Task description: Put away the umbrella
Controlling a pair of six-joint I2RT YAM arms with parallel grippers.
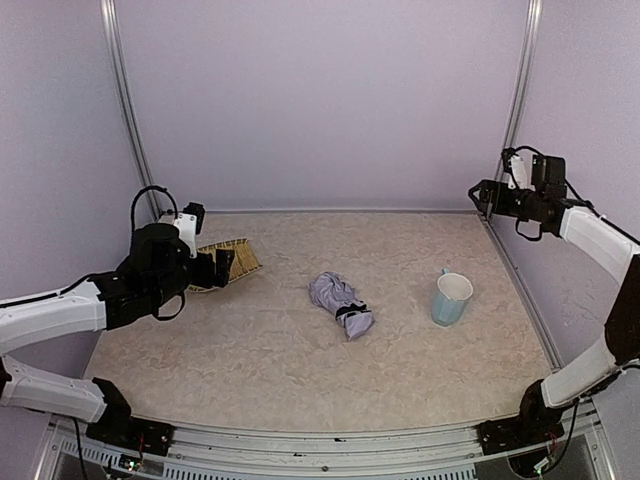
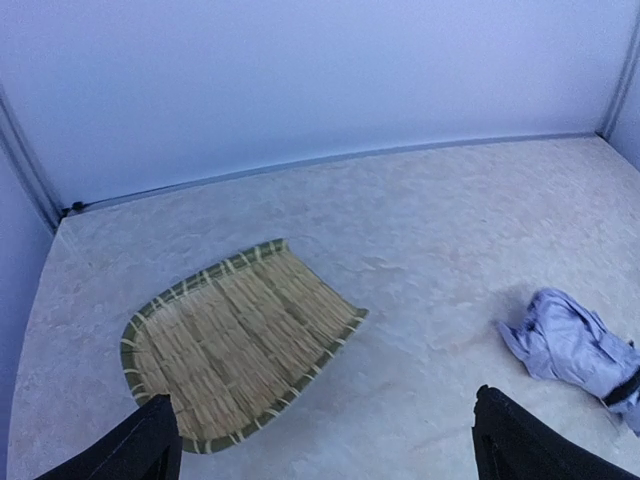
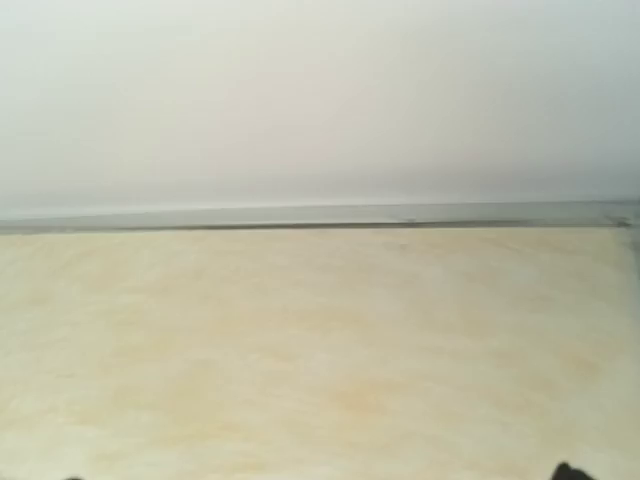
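The umbrella [image 1: 340,303] lies collapsed into a crinkly lilac bundle near the middle of the table [image 1: 300,370], with a black band showing at its 5 o'clock end and nothing touching it. At its 3 o'clock, well apart, a cup [image 1: 451,298] stands upright. At its 10 o'clock a straw tray [image 1: 240,255] lies flat on the table. The left gripper [image 1: 224,266] hangs over the tray's 8 o'clock edge. In the left wrist view its claw is spread wide and empty: one black finger [image 2: 150,445] is at the tray's near corner, the other sits far off at 3 o'clock, and the umbrella shows just beyond that finger. The right gripper [image 1: 478,196] is raised at the table's 2 o'clock corner, pointing toward 9 o'clock, far from everything. Its wrist view shows only bare, blurred tabletop and wall, with dark fingertips [image 3: 568,470] barely peeking in at the lower corners, far apart, so that claw also reads as spread, gripping nothing.
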